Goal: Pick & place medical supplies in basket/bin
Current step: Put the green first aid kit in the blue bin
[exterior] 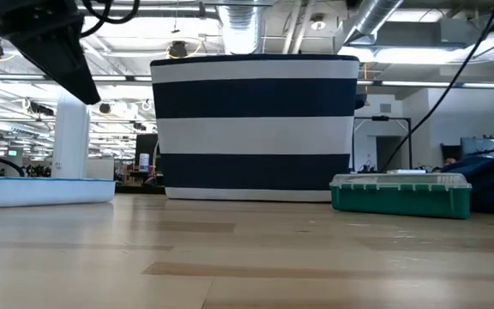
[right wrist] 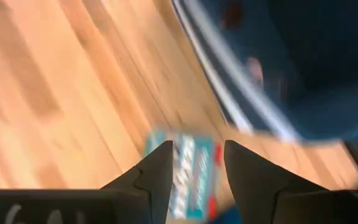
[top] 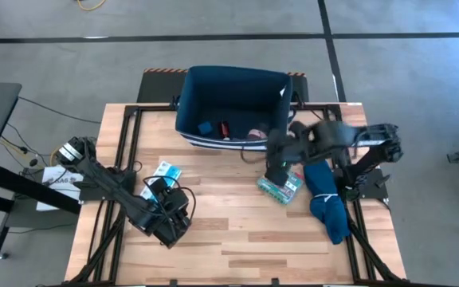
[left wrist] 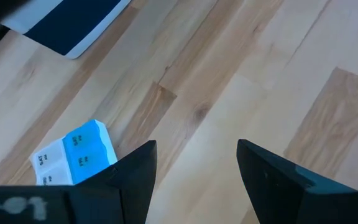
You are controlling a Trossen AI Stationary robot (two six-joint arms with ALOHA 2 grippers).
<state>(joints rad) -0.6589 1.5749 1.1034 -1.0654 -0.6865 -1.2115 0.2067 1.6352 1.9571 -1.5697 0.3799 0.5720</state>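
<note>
Well, the right gripper (top: 277,169) was moving high above the green first-aid box (top: 279,188) — jaws parted, empty, box's long axis running between them — far nearer than the left arm.

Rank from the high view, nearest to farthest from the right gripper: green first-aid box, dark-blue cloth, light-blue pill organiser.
1. Green first-aid box: directly under the right gripper, in front of the bin.
2. Dark-blue cloth: beside the box, towards the table's right edge.
3. Light-blue pill organiser: across the table, by the left gripper.
</note>
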